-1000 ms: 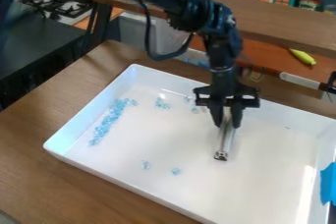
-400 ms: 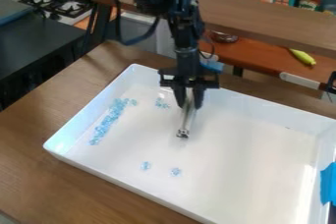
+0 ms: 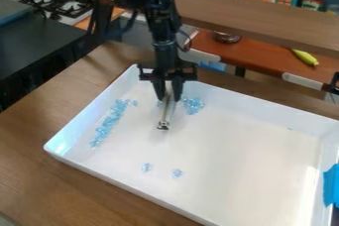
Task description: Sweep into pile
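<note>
Gripper (image 3: 169, 94) and silver bar (image 3: 167, 113) sit farther toward the left of the camera view than a second ago, above the far half of a white tray (image 3: 265, 106) that I am working from a distance. The fingers are brought in around the bar, a narrow gap between them taken up by it, its free end angled down toward the tray floor; whether it touches, I cannot tell. The shift brings a compact bead cluster (image 3: 193, 105) into sight just right of the bar, by the far wall, where the gripper blocks my line of sight in the previous frame. In my judgement the sweep is partly done, with the gathering incomplete.

The tray, on a wooden worktop (image 3: 66, 185), holds pale blue beads in several lots: a long band (image 3: 108, 123) near its left wall, the far cluster, a few strays (image 3: 159, 104) beside the bar, and two small clumps (image 3: 147, 167) toward the near side. I judge those near clumps need a separate stroke, and a hasty one could scatter them.
</note>
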{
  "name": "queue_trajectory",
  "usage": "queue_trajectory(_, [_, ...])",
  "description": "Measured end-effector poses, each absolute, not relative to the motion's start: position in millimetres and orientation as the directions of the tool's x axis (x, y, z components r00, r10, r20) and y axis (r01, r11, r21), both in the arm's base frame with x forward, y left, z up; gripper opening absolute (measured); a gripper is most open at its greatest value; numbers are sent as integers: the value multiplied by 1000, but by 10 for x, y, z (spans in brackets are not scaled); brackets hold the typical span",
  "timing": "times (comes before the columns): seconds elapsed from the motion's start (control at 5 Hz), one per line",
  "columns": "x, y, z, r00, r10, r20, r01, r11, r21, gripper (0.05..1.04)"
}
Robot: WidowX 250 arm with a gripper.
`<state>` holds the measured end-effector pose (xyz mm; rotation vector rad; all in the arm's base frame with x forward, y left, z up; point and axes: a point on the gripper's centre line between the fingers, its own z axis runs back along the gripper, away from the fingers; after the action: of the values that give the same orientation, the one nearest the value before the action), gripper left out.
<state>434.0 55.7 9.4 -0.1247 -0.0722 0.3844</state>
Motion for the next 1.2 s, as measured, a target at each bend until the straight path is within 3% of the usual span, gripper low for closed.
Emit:
queue_trajectory(0.2, [4240, 488, 17, 936, 351, -2, -346, 921, -177, 364])
queue_trajectory(0.6, [4252, -163, 347, 972, 231, 50, -210, 943, -259, 364])
queue_trajectory(0.8, [4284, -515, 381, 982, 171, 75, -150, 961, -233, 364])
queue_trajectory(1.2, [4371, -586, 6, 984, 170, 53, -161, 976, -146, 364])
